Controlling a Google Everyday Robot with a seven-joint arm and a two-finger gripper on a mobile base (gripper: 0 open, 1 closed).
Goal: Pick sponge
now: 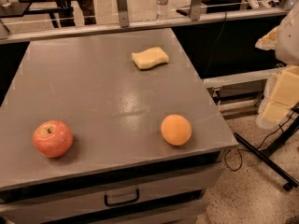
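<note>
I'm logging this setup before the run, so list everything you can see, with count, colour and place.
sponge: one, pale yellow, far side of the table, right of centre
orange: one, orange, near right corner
apple: one, red, near left
table: one, grey, middle of view
drawer: one, grey, black handle, front of table
water bottle: one, clear, behind the table
gripper: one, pale yellow, right edge of view, off the table

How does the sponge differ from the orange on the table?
The sponge is flat with wavy edges; the orange is a round ball. The sponge is pale yellow, the orange deep orange. The sponge lies far back, the orange near the front edge. Both rest on the table, untouched; the gripper is off the table, far right.
</note>
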